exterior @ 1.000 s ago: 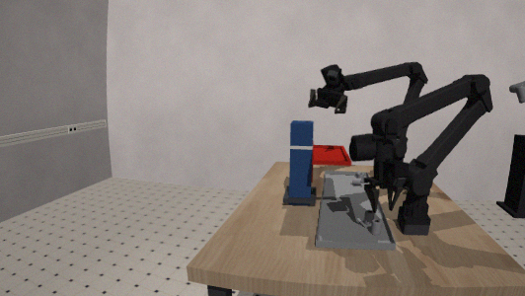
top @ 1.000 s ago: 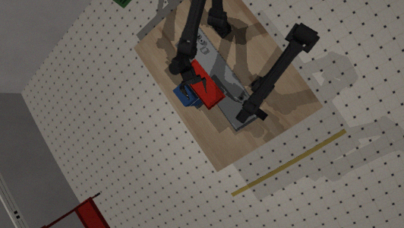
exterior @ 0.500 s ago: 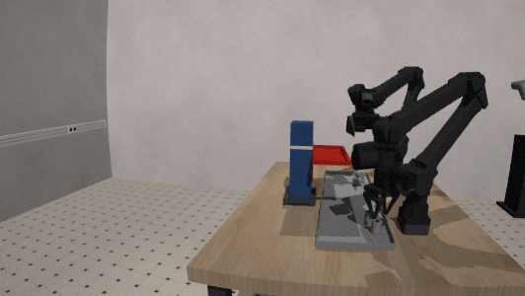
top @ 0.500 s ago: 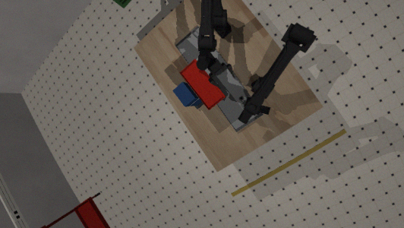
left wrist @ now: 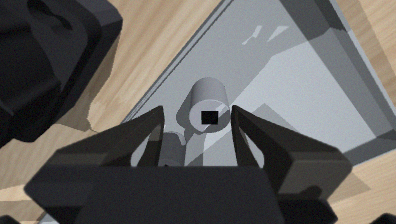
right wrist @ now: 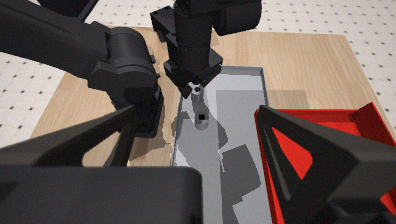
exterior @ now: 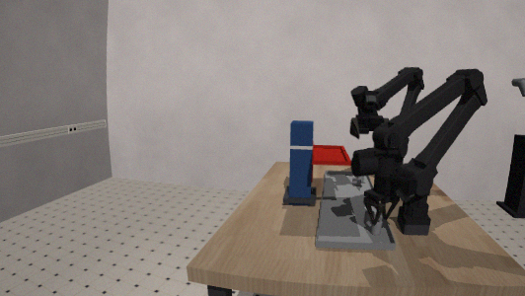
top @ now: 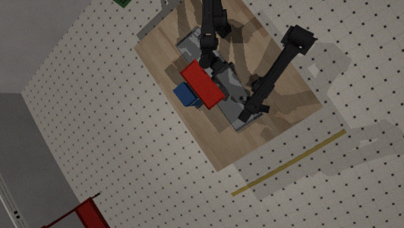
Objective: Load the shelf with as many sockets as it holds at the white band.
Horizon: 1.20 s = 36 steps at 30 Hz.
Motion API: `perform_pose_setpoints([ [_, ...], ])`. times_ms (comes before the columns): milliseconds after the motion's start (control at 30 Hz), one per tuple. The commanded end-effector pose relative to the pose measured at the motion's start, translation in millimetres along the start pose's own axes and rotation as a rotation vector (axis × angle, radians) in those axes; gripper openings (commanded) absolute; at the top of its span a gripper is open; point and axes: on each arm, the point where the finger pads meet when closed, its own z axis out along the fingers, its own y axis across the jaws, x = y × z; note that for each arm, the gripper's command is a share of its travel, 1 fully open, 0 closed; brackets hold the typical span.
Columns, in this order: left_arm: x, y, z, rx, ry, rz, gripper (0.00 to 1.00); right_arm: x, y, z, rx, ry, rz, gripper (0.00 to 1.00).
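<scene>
Looking at left gripper [top: 244, 117] [exterior: 377, 219] [left wrist: 197, 112] [right wrist: 193, 91] fingers partly apart around an upright socket [exterior: 376, 229] [left wrist: 209, 94] [right wrist: 197, 94] in the grey tray [top: 231, 115] [exterior: 340, 242] [left wrist: 320, 65] [right wrist: 245, 81], right gripper [top: 215, 79] [exterior: 354, 130] [right wrist: 198, 107] spread wide.

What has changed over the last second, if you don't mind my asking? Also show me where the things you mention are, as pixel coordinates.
The right tool [top: 224, 73] [exterior: 355, 129] [right wrist: 197, 112] swung back and down from above the red rimmed shelf [top: 202, 84] [exterior: 330, 155] [right wrist: 330, 119] to over the grey tray [top: 231, 115] [exterior: 336, 227] [left wrist: 310, 65] [right wrist: 240, 80]. The shelf and blue post [top: 184, 93] [exterior: 301, 170] stayed put.
</scene>
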Motion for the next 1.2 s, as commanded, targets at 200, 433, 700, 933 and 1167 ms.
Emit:
perform_pose_setpoints([
  [200,5,-15,11,0.027,0.007,-0.019,0.49,-32,1,-5,0.007,-0.056,-0.043,1.00],
  [433,5,-16,11,0.028,0.007,-0.019,0.39,-32,1,-5,0.007,-0.056,-0.043,1.00],
  [700,6,-18,10,0.032,0.009,-0.017,0.22,-32,1,-5,0.007,-0.056,-0.043,1.00],
  [933,8,-25,-21,0.057,0.018,-0.017,0.27,-32,1,-5,0.007,-0.056,-0.043,1.00],
  [1167,7,-21,-74,0.060,0.019,-0.017,0.27,-32,1,-5,0.007,-0.056,-0.043,1.00],
])
